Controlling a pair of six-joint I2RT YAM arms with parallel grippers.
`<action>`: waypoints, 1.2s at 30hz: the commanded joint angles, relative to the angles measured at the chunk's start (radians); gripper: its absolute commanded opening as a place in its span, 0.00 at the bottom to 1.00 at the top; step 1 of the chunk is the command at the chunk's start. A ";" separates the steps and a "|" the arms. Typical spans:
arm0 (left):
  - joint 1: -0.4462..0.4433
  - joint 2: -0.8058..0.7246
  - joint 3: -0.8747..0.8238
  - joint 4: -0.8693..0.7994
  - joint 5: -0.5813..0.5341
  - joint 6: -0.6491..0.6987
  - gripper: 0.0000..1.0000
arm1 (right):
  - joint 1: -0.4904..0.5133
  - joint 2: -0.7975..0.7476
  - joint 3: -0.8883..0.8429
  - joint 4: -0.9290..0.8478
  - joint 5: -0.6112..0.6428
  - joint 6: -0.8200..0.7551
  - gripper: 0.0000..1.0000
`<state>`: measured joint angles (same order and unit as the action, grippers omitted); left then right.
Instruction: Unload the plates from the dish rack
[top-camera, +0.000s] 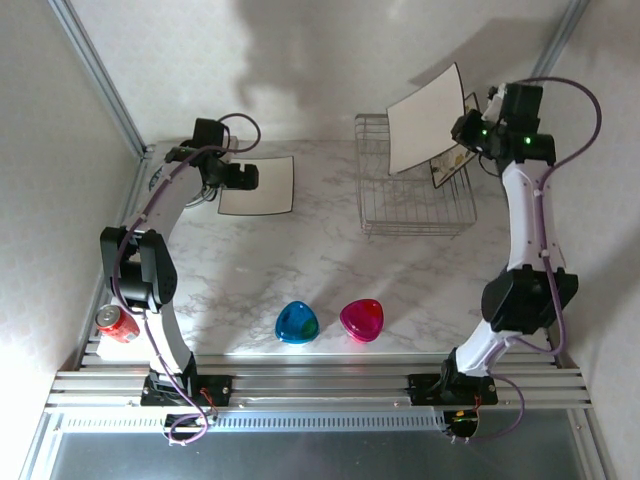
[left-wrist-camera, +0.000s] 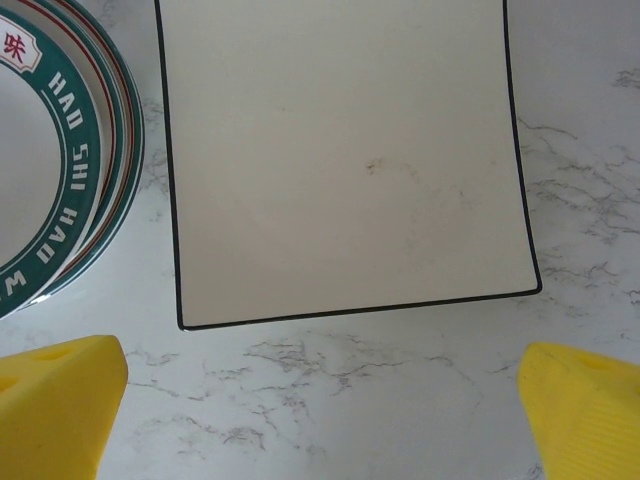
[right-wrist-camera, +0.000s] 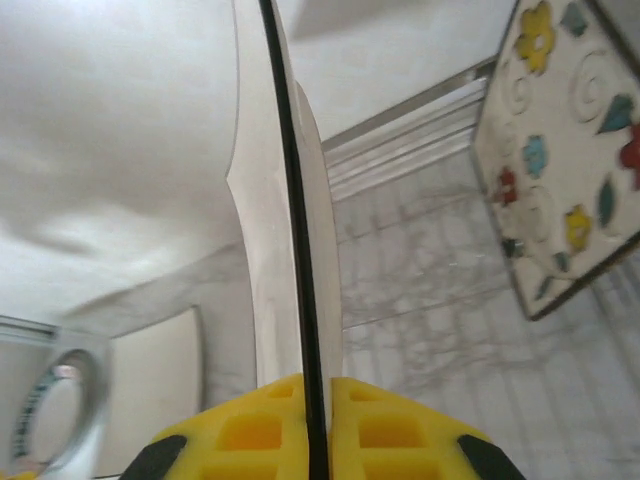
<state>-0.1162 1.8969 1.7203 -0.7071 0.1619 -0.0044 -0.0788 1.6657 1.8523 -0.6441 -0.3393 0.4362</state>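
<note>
The right gripper (right-wrist-camera: 315, 420) is pinching the rim of a square white plate (top-camera: 428, 118), its yellow pads pressed against either face with the black edge line running straight up between them. The plate hangs on edge above the dish rack (top-camera: 415, 205), tilted and clear of the wires. I'd say it is held that way because it stood upright in the rack, and a grip on the top edge is the only way to draw it out without snagging the bars.

A flowered plate (right-wrist-camera: 565, 150) leans in the rack just beside it, so the unloading isn't finished.

Over on the far left of the worktop (top-camera: 300, 260), the left gripper (left-wrist-camera: 320, 410) hovers with its fingers spread wide, holding nothing. Right below it, a second square plate (left-wrist-camera: 340, 160) lies flat on the marble. A green-rimmed round plate (left-wrist-camera: 40, 150) sits next to it, very close; I can't tell if they touch. That corner looks like the drop-off spot, well apart from the rack, so the plate in the air probably belongs there too.
</note>
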 joint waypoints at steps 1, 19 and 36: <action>-0.005 0.003 0.037 0.003 0.016 -0.012 1.00 | -0.014 -0.109 -0.143 0.513 -0.256 0.241 0.00; -0.030 0.018 0.073 -0.023 -0.015 -0.026 0.99 | 0.049 -0.054 -0.807 1.577 -0.523 0.869 0.00; -0.013 -0.050 -0.016 0.283 0.564 -0.117 1.00 | 0.103 -0.020 -0.857 1.591 -0.504 0.856 0.00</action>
<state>-0.1394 1.8874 1.7378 -0.5797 0.4301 -0.0589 0.0032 1.6684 0.9813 0.7666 -0.8341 1.2949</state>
